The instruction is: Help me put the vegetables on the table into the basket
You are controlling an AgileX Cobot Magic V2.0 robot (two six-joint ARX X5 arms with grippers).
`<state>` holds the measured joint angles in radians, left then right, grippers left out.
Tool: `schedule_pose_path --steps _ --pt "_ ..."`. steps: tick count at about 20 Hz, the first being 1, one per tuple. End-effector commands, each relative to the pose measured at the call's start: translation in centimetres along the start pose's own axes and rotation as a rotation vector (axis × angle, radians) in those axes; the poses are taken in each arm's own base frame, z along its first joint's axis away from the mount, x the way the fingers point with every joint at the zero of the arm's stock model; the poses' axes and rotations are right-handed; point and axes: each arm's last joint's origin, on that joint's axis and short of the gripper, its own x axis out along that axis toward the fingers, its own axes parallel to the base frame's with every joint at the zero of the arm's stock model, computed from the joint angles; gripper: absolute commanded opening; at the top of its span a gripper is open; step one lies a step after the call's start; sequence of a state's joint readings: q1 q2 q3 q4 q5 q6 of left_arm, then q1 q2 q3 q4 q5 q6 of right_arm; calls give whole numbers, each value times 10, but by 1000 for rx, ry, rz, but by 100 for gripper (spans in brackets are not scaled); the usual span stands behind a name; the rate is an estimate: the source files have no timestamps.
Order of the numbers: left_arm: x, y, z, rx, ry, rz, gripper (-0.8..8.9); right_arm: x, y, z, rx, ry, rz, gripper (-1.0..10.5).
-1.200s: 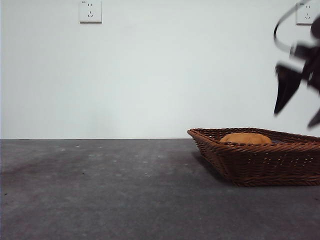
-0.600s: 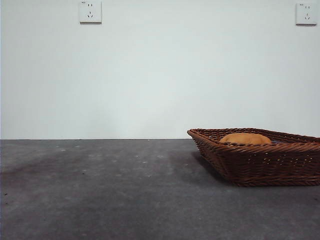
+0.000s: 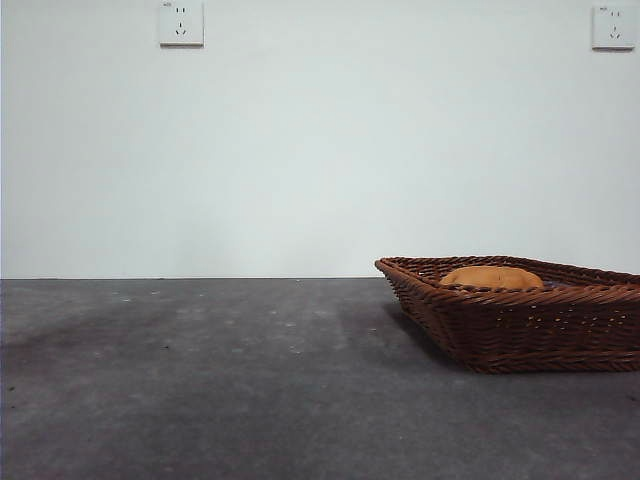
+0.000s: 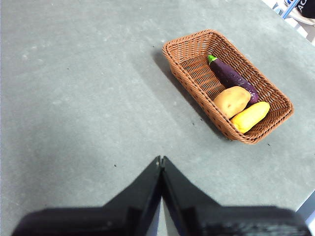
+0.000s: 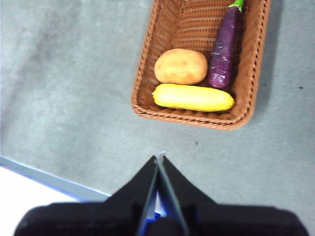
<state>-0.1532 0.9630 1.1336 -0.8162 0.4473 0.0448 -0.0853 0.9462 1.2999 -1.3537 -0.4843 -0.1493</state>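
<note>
The wicker basket [image 3: 520, 320] stands on the grey table [image 3: 220, 380] at the right in the front view. It also shows in the left wrist view [image 4: 187, 49] and the right wrist view [image 5: 147, 64]. Inside lie the potato [image 5: 180, 66], the corn cob [image 5: 193, 98] and the eggplant [image 5: 224, 51]. They also show in the left wrist view: potato [image 4: 232, 101], corn cob [image 4: 250, 117], eggplant [image 4: 231, 77]. In the front view only the potato [image 3: 490, 277] tops the rim. My left gripper [image 4: 161, 160] and right gripper [image 5: 160, 157] are shut, empty, high above the table, away from the basket.
Two wall sockets [image 3: 181, 22] [image 3: 612, 26] sit on the white wall behind. The table's near edge [image 5: 44, 172] shows in the right wrist view. A blue object [image 4: 295, 7] lies beyond the table's far corner.
A black gripper at the upper right of the front view a second ago has left that view. The basket and vegetables have not moved.
</note>
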Motion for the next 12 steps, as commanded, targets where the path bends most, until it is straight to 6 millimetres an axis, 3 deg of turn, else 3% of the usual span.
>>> schedule_pose_path --steps 1,12 --pt "0 0 0 10 0 -3 -5 3 -2 0 3 29 -9 1" --pt "0 0 -2 -3 20 -4 -5 30 -21 25 16 64 -48 1"
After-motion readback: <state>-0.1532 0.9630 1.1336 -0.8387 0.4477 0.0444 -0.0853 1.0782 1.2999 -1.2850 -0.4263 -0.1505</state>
